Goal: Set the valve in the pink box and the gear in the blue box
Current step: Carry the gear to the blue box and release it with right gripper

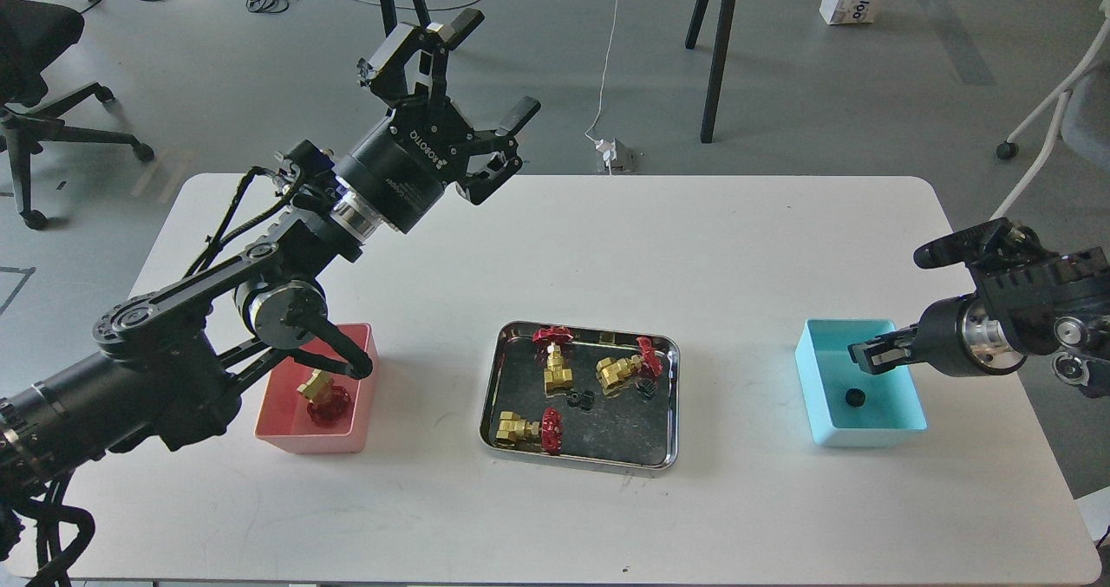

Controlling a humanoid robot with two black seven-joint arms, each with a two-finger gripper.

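White table (555,249); left gripper (486,75) jaws apart, empty, raised. Right gripper (867,357) over blue box (819,414), jaws unclear. Risk: three valves (555,366) crowd steel tray (494,396), clumsy grasp nudges neighbours.

Left arm (286,309) overhangs pink box (286,438); steel tray (579,461) unobstructed.

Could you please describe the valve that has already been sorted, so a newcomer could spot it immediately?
Start at the white table and find the pink box on its left side, under the left arm. The valve lies inside it, brass body with a red handwheel. Unlike the three valves in the steel tray, it sits alone in a bin.
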